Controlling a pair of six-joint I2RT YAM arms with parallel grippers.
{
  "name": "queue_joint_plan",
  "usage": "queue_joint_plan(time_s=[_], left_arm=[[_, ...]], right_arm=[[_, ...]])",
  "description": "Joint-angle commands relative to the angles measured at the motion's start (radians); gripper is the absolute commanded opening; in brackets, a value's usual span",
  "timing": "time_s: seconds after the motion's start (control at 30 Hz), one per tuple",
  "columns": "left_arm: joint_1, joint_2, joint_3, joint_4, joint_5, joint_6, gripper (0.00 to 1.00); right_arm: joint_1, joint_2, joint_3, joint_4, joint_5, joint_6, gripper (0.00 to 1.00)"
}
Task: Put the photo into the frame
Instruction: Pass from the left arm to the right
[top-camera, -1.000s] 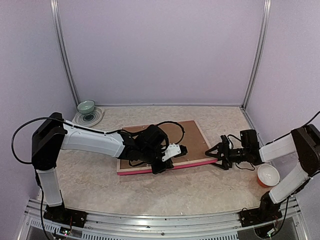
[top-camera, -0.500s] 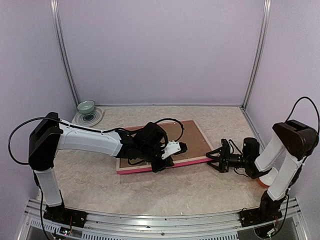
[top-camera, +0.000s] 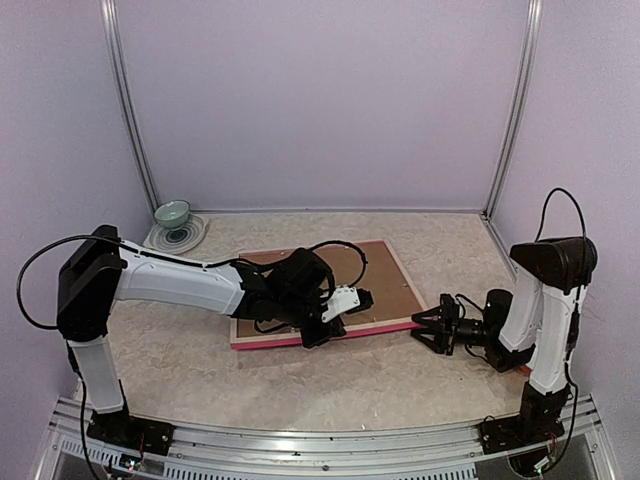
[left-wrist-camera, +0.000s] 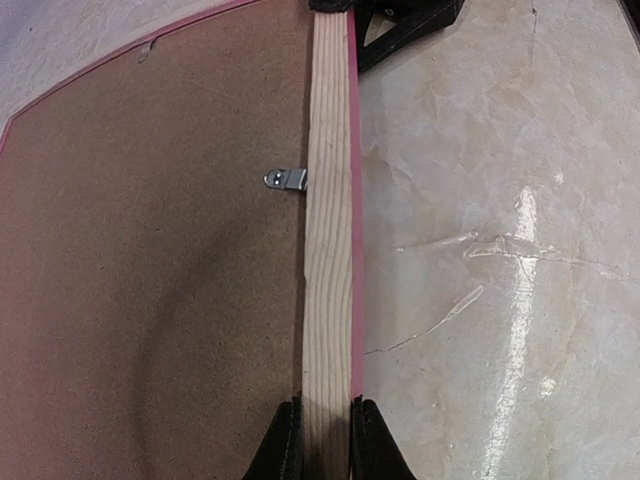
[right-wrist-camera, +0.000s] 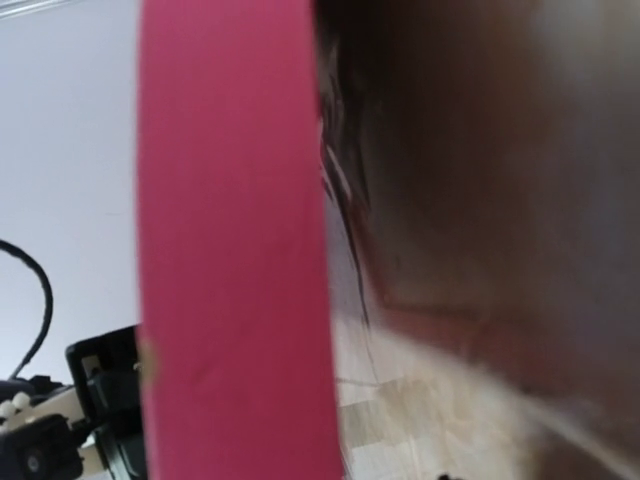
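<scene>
The frame (top-camera: 285, 340) is back up, its pink near edge held raised off the table, with a brown backing board (top-camera: 378, 272) in it. The photo is hidden. My left gripper (top-camera: 335, 318) is shut on the near rail; in the left wrist view its fingers (left-wrist-camera: 285, 440) pinch the pale wood rail (left-wrist-camera: 328, 250) next to the backing board (left-wrist-camera: 150, 250). My right gripper (top-camera: 427, 328) is at the frame's near right corner, jaws spread round it. The right wrist view is blurred and filled by the pink rail (right-wrist-camera: 235, 250); its fingers do not show there.
A green bowl (top-camera: 172, 213) stands on a patterned saucer (top-camera: 186, 236) at the back left corner. A metal hanger clip (left-wrist-camera: 285, 179) sits on the backing board by the rail. Cage posts stand at both back corners.
The right arm has folded upright and its gripper has dropped nearer and lower at the frame's corner, jaws narrowing. The left gripper keeps its hold and has barely moved.
</scene>
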Motion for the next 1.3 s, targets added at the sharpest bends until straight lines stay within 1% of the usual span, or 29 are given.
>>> queue_joint_plan(time_s=[0.0,0.1,0.6,0.8,0.9,1.27], left_arm=[[0.004,-0.069,0.012,0.075,-0.021,-0.001,0.00],[0.001,-0.065,0.013,0.076,-0.019,0.000,0.00],[-0.005,-0.066,0.006,0.073,-0.020,-0.003,0.00],[-0.010,-0.069,0.004,0.072,-0.020,-0.002,0.00],[-0.012,-0.067,0.004,0.070,-0.023,-0.003,0.00],[-0.016,-0.058,0.006,0.064,-0.033,-0.007,0.00]], right_arm=[[-0.010,0.020,-0.011,0.279,0.051,0.046,0.49],[-0.010,0.006,-0.003,0.280,0.061,0.057,0.50],[-0.010,-0.032,0.044,0.280,0.085,0.110,0.51],[-0.010,-0.026,0.060,0.277,0.091,0.128,0.52],[-0.010,-0.034,0.060,0.260,0.091,0.129,0.47],[-0.010,-0.138,0.058,0.124,0.084,0.071,0.21]])
